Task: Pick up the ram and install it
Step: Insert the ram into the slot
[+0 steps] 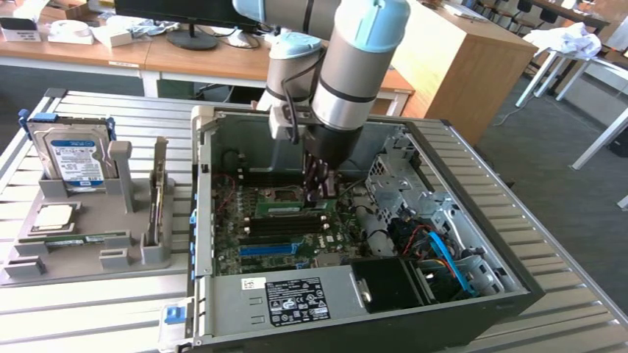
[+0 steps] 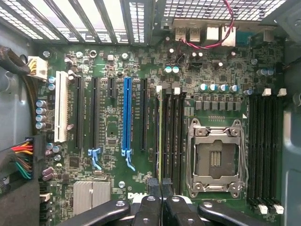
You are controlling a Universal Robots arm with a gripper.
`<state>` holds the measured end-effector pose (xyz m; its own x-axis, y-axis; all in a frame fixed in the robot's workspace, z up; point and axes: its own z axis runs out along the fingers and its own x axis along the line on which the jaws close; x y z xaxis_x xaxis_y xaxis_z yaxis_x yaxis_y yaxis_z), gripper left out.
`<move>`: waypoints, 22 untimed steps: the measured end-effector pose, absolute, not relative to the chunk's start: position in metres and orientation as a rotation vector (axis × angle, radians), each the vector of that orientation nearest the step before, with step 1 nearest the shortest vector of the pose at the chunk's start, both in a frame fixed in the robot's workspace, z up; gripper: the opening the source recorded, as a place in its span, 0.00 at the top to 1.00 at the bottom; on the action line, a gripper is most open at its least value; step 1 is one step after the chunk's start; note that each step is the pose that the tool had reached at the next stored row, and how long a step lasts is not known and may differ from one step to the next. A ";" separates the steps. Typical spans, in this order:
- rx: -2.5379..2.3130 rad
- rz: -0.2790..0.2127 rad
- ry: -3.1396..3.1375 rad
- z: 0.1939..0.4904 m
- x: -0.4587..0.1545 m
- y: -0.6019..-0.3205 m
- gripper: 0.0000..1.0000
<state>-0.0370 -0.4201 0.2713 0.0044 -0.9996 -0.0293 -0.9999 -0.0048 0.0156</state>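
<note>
The ram [image 2: 160, 136] shows edge-on in the wrist view as a thin yellow-green line, and my gripper [image 2: 160, 188] is shut on its near end. It runs along the black memory slots [image 2: 171, 136] beside the empty processor socket [image 2: 216, 150]. I cannot tell whether it touches a slot or hangs just above. In the exterior view my gripper [image 1: 320, 193] reaches down into the open computer case [image 1: 510, 294], with the green ram [image 1: 290, 209] lying level under it over the motherboard [image 1: 284, 235].
A bright blue slot strip [image 2: 127, 117] and black expansion slots lie beside the memory slots; more memory slots [image 2: 265, 141] sit past the socket. Cables [image 2: 19, 160] crowd one case wall. Outside, a grey fixture [image 1: 88, 254] holds a hard drive [image 1: 76, 158], a silvery chip [image 1: 54, 217] and another green stick [image 1: 73, 237].
</note>
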 end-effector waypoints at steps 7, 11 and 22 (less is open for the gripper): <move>-2.219 0.050 2.209 0.265 -0.037 -0.420 0.88; -2.219 0.050 2.209 0.262 -0.037 -0.420 0.88; -2.219 0.050 2.209 0.257 -0.037 -0.420 0.88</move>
<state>-0.0371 -0.4201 0.2573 0.0042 -0.9996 -0.0296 -0.9999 -0.0047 0.0156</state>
